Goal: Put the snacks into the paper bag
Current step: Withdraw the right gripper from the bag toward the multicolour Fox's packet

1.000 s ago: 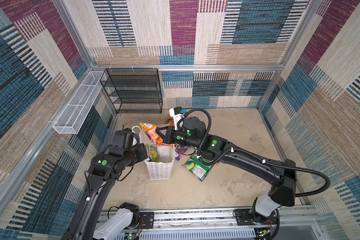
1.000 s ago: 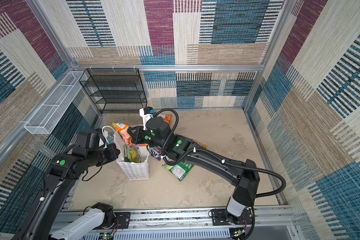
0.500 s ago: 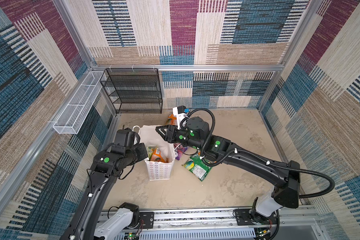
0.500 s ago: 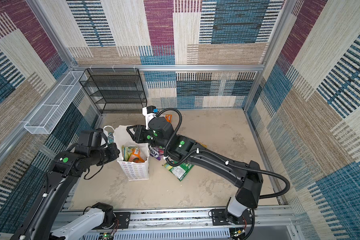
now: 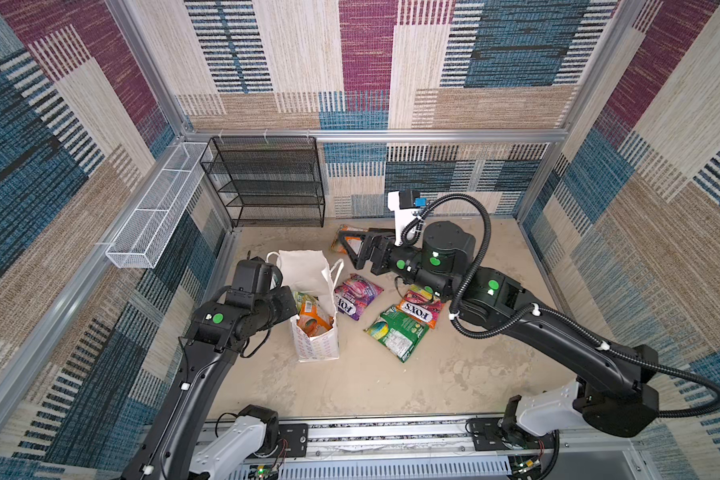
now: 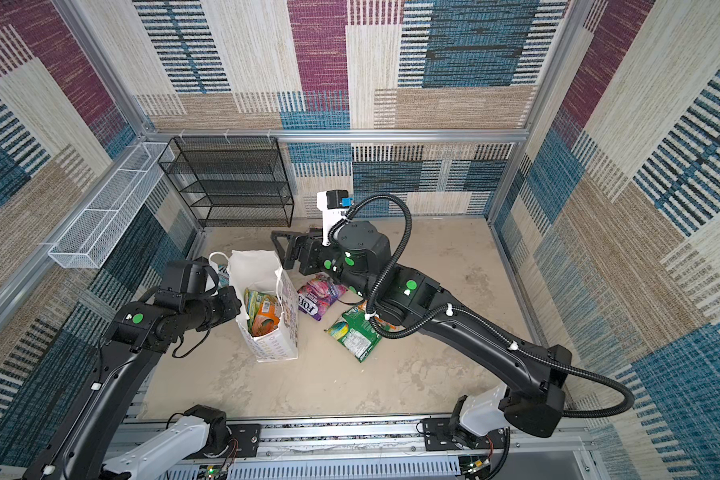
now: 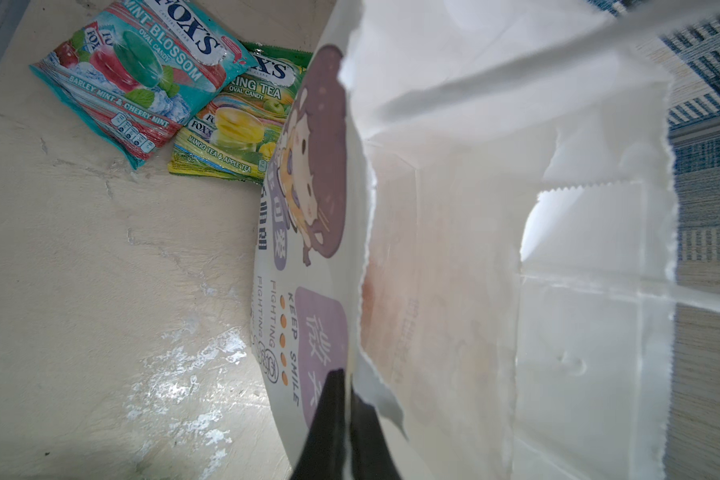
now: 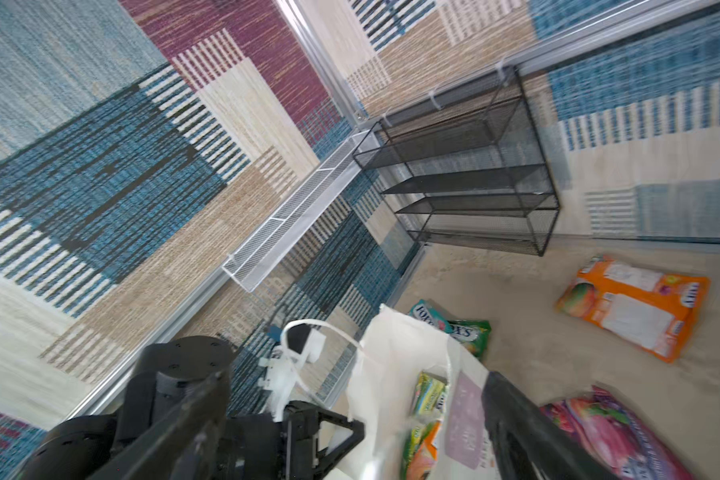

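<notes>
Left wrist: left pincer point(image 7: 348, 392) clenched on paper bag point(image 7: 441, 257) reading "KEEP SMILE"; right pincer point(image 5: 350, 251) released.

The teal packet point(image 7: 129, 79) reads "FOX'S", "MINT BLOSSOM", "OVAL CANDY", "BARLEY MINT & CHERRY MINT". The yellow-green packet point(image 7: 238, 124) reads "FOX'S", "OVAL CANDY", "MANGO TEA & APPLE TEA". The bag point(image 7: 308, 316) bears "KEEP SMILE", "FIGHTING" and Chinese characters. In a top view, the purple packet point(image 5: 356, 295) and red packet point(image 5: 420, 309), at the bag's three o'clock, each show "FOX'S".
</notes>
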